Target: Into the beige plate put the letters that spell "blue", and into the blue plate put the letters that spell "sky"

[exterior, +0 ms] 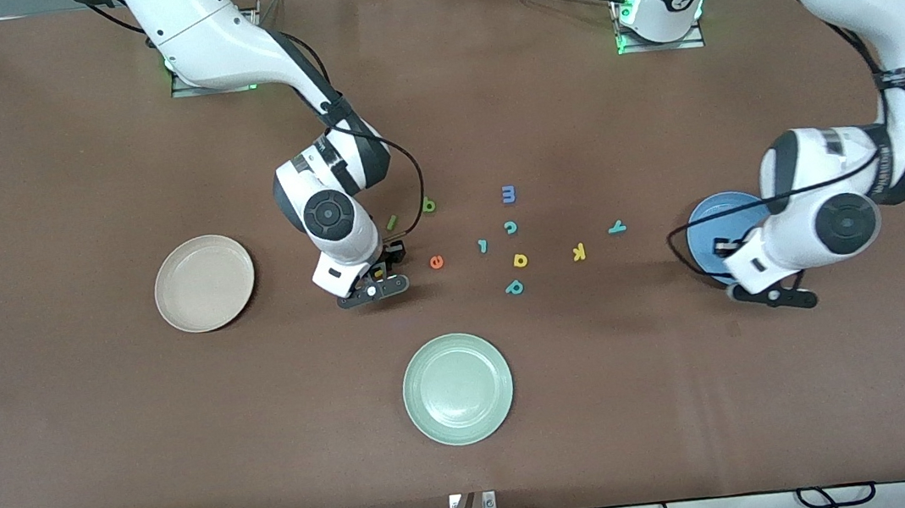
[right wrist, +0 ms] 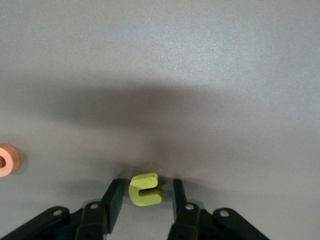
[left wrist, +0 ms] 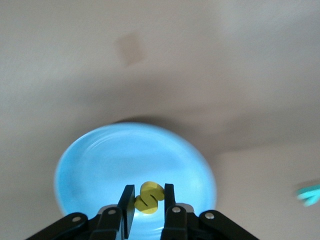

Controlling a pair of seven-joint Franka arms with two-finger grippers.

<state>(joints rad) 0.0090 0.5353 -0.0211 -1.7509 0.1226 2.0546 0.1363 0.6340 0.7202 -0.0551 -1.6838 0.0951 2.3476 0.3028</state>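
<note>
My left gripper (left wrist: 149, 187) is shut on the yellow "s" (left wrist: 148, 198) and hangs over the blue plate (left wrist: 100, 160), which my left hand partly covers in the front view (exterior: 708, 218). My right gripper (right wrist: 146, 184) is down at the table, open, with the yellow "u" (right wrist: 145, 190) lying between its fingers and a small gap on each side. The orange "e" (exterior: 436, 262) lies beside it, with the green "b" (exterior: 429, 204) and the dark green "l" (exterior: 392, 222) close by. The yellow "k" (exterior: 578, 252) and teal "y" (exterior: 616, 227) lie toward the blue plate. The beige plate (exterior: 204, 282) holds nothing.
A pale green plate (exterior: 458, 388) sits nearer the front camera. Mid-table lie a blue "m" (exterior: 508, 194), a teal "c" (exterior: 510, 227), a teal hooked piece (exterior: 483, 245), a yellow "a" (exterior: 520, 260) and a teal "p" (exterior: 514, 287).
</note>
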